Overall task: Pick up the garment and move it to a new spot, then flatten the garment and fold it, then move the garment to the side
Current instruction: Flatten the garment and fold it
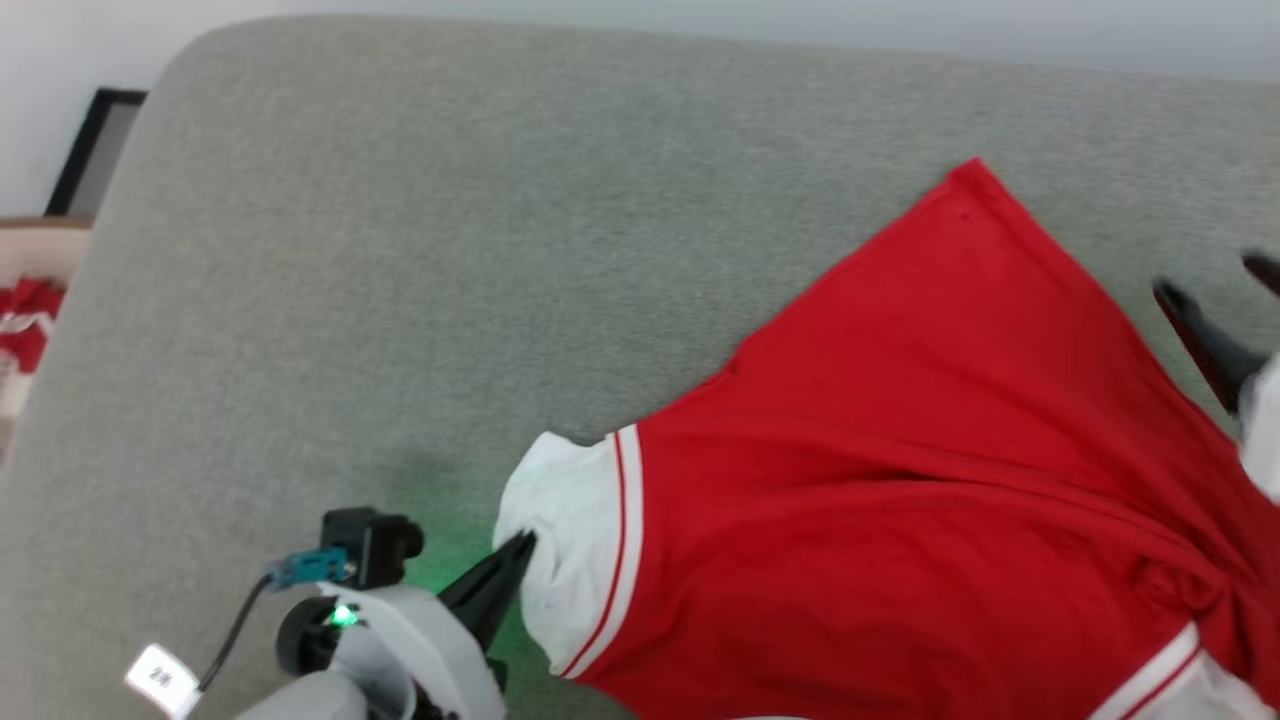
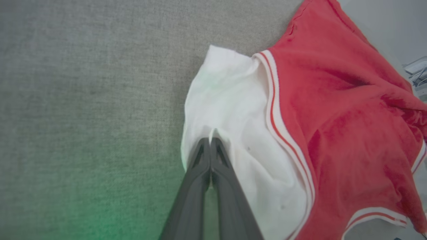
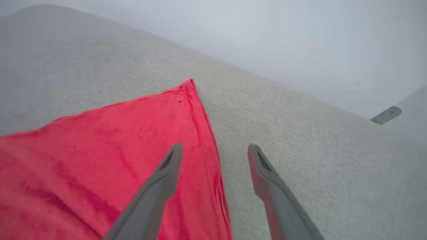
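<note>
The left gripper (image 2: pixel 210 140) is pressed together on the garment's (image 1: pixel 900 450) white sleeve (image 2: pixel 227 100). The right gripper (image 3: pixel 215 150) hovers over the opposite red edge, fingers spread, nearer the far hem corner.

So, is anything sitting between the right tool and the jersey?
Nothing visible is in the way. The right tool hangs open over the jersey, at its red edge, one finger above the cloth and the other above the grey cushion.

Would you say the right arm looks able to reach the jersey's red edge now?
Probably yes: the right pincer hangs open above the edge of the jersey, red cloth under one side, the grey surface under the other; nothing blocks it.
</note>
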You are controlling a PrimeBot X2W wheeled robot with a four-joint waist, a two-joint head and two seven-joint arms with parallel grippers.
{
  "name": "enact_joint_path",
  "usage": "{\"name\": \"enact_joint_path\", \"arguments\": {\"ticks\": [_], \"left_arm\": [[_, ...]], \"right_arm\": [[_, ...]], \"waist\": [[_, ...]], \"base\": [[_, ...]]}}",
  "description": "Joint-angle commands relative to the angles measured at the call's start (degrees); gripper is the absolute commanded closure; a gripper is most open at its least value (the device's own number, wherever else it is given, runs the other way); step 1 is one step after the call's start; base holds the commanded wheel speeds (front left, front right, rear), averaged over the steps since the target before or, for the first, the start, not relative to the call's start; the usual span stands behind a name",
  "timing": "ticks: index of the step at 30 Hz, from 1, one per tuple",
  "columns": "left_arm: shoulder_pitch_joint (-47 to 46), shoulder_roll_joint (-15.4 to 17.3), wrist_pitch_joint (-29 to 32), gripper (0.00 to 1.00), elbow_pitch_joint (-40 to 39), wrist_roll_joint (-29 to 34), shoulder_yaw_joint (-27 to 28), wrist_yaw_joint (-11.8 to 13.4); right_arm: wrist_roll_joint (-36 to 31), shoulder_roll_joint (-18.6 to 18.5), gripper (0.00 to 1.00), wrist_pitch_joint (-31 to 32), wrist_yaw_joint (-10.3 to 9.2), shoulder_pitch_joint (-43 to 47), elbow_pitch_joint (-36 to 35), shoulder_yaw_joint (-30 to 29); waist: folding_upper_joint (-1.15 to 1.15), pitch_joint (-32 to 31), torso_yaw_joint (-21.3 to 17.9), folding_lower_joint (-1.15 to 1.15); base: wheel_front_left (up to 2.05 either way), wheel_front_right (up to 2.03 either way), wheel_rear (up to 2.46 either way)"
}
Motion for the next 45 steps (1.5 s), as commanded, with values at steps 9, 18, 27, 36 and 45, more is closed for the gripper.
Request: {"name": "enact_joint_path", "arguments": {"ticks": [9, 18, 27, 36, 45], "left_arm": [[-4.3, -4.9, 1.3, 1.0, 3.3, 1.8, -1.9, -3.2], [-6.2, -8.1, 1.4, 1.0, 6.9, 2.0, -2.8, -5.7], [-5.9, -8.6, 0.9, 1.0, 9.4, 1.2, -2.7, -6.9], [-9.1, -6.1, 4.8, 1.0, 8.8, 0.1, -1.7, -6.5], [-24.5, 1.5, 19.4, 1.0, 2.9, 2.6, -0.1, -3.1]], "right_arm": [[2.0, -1.3, 0.0, -4.8, -0.06, -22.1, 26.0, 17.4], [5.3, 0.1, 0.0, -2.4, -0.06, -33.6, 47.7, 27.2], [8.3, 1.8, 1.0, 8.6, -0.03, -36.1, 59.2, 34.1], [10.9, 1.8, 1.0, 6.0, -0.07, -40.5, 59.2, 34.4], [15.9, 0.8, 1.0, 0.2, -0.06, -43.5, 50.8, 34.6]], "waist": [[0.0, 3.2, 8.1, 0.0], [0.0, 5.0, 12.7, 0.0], [0.0, 5.1, 13.2, 0.0], [0.0, 3.3, 9.4, 0.0], [0.0, -1.7, 3.4, 0.0]], "base": [[0.0, 0.0, 0.0], [0.0, 0.0, 0.0], [0.0, 0.0, 0.0], [0.0, 0.0, 0.0], [0.0, 0.0, 0.0]]}}
